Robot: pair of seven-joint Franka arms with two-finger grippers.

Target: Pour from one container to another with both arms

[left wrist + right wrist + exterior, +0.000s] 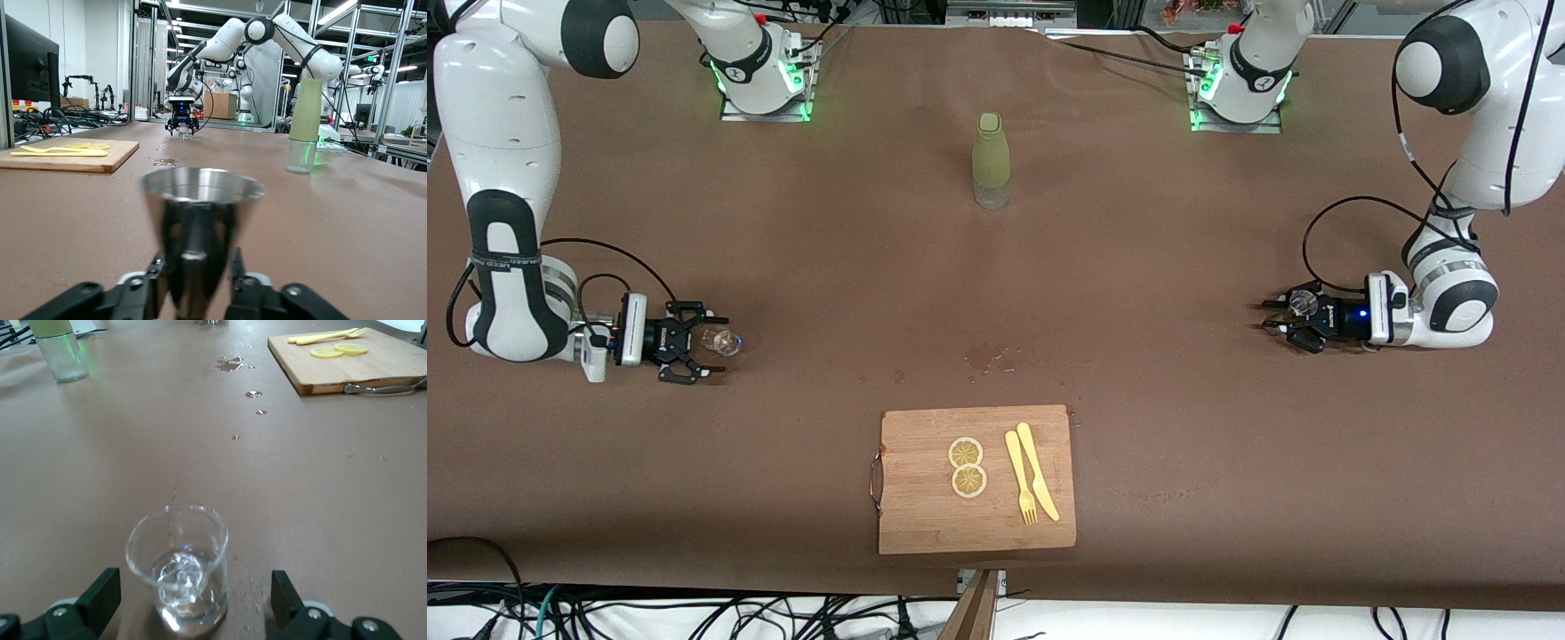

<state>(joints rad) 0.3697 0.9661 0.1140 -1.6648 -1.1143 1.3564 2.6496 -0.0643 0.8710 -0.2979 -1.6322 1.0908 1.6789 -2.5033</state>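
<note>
A small clear glass [722, 340] [179, 567] with a little clear liquid in it stands on the brown table toward the right arm's end. My right gripper [716, 347] [193, 590] is low around it, open, with wide gaps on both sides. Toward the left arm's end stands a shiny metal cone-shaped cup [1303, 304] [200, 200]. My left gripper [1270, 317] [197, 261] is down at its narrow base, open, one finger close on each side.
An olive-sleeved bottle [991, 160] [303, 127] [59, 347] stands mid-table near the bases. A wet spill [987, 356] lies between it and a wooden cutting board [925, 516]. The board carries two lemon slices [967, 467] and a wooden knife and fork [1032, 484].
</note>
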